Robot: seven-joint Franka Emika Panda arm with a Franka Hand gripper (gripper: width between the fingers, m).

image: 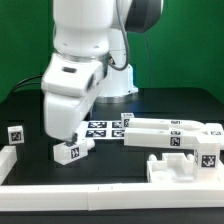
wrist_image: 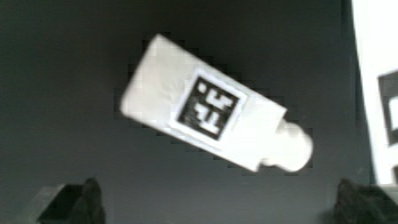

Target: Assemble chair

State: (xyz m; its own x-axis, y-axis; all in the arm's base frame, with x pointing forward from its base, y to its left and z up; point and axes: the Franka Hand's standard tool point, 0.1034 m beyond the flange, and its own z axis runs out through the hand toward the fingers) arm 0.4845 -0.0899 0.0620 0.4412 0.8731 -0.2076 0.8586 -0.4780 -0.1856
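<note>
Your gripper (wrist_image: 217, 203) is spread wide open, gripping nothing, hanging right over that tagged white chair leg (wrist_image: 205, 105) on the black table (wrist_image: 71, 60).

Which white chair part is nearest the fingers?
The short peg lying directly beneath the fingers, apart from the longer pieces on the exterior view's right.
</note>
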